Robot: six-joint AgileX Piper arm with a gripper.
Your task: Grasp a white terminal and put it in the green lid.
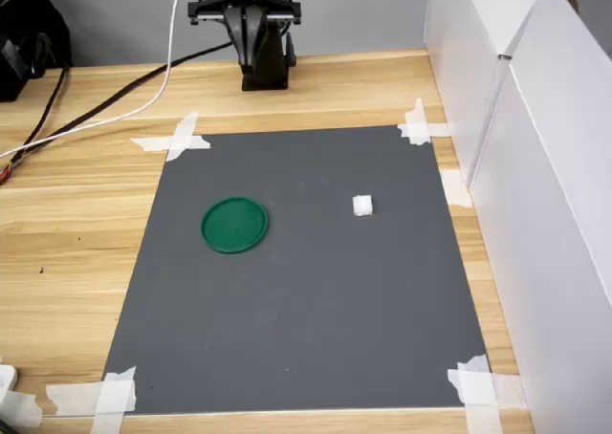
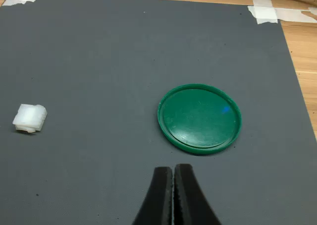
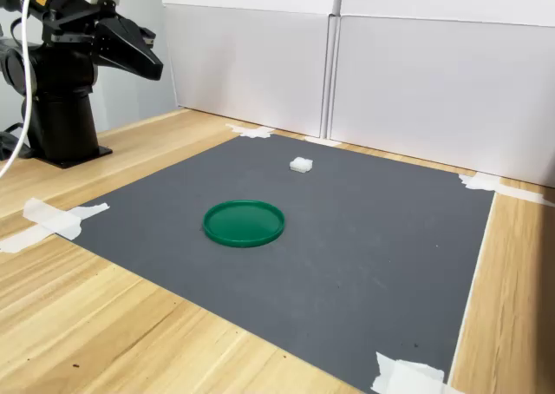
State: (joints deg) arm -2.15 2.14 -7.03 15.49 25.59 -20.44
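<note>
White terminal point(image 1: 362, 206): small block, lying alone on the gray mat point(image 1: 306, 338), toward the first exterior view's right, nothing touching it. In the wrist view point(image 2: 29, 118) looking slightly uneven, with a small step on one side. Well apart from it, on the same mat: green lid point(image 1: 234, 226), flat, rim up, nothing inside; in the second exterior view point(image 3: 244, 223) nearer to the camera than the block point(image 3: 301, 164). Mat fixed to the wooden table point(image 1: 67, 252) with white tape strips point(image 1: 172, 140) at the corners. Gripper point(image 2: 174, 185) raised above the mat, away from both things, black fingers point(image 2: 190, 200) pressed together, holding nothing. Arm base point(image 3: 61, 108) standing on the table beyond the mat's edge. White panels point(image 3: 347, 64) along one side of the table.
</note>
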